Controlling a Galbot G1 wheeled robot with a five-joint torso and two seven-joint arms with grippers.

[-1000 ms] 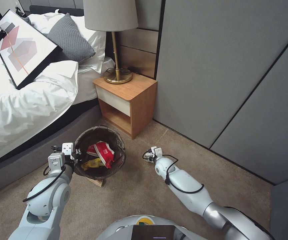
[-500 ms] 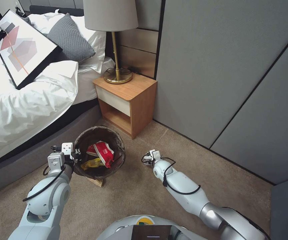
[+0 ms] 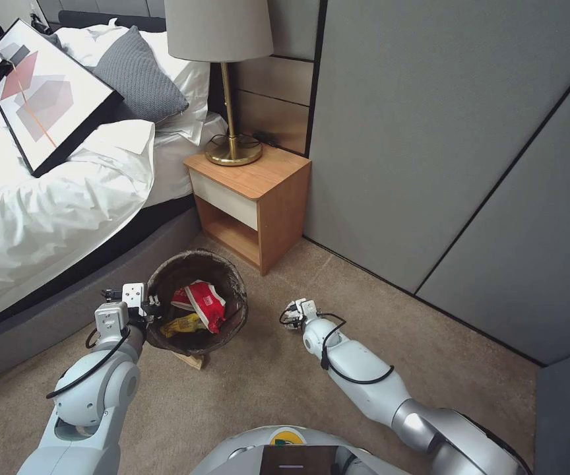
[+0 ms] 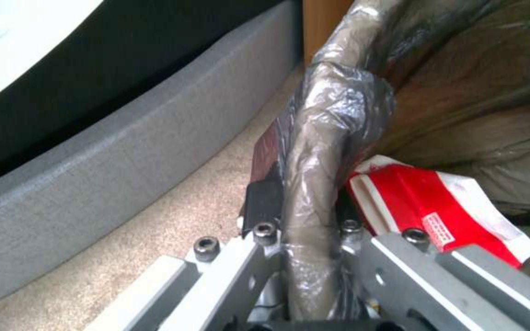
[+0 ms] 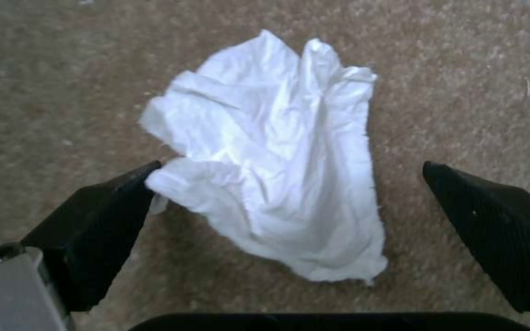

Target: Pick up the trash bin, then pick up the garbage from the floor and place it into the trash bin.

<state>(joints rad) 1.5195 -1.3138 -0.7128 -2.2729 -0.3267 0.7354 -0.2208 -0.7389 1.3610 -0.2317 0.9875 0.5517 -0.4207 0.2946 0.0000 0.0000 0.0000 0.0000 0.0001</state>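
My left gripper [image 3: 145, 305] is clamped on the rim of the bin [image 3: 232, 290], one finger inside and one outside. In the left wrist view the rim [image 4: 326, 138] runs between the metal fingers [image 4: 259, 202] as a rounded tube wrapped in crinkled, glossy brown film. The bin is round, lined with that dark bag, and sits on the carpet [image 3: 265, 382] between the bed's grey upholstered base [image 3: 54, 310] and the wooden nightstand [image 3: 252, 198]. Inside it I see a red and white wrapper [image 3: 204, 300], creased and shiny, lying against the bag, and a yellow crumpled wrapper [image 3: 181, 323] beside it. A brown scrap [image 3: 190, 360] pokes out from under the bin's near edge.

My right gripper [image 3: 291, 315] is low over the carpet, to the right of the bin and apart from it, with its fingers spread wide. In the right wrist view the tissue [image 5: 277, 156] lies on the short, nubby beige pile between the two black, wedge-shaped, textured pads [image 5: 99, 220]. It is soft white paper, crumpled into folds with ragged edges. One pad touches the tissue's edge; the other stands clear of it.

On the nightstand stands a lamp [image 3: 229, 86] with a brass stem and a plain grey shade.
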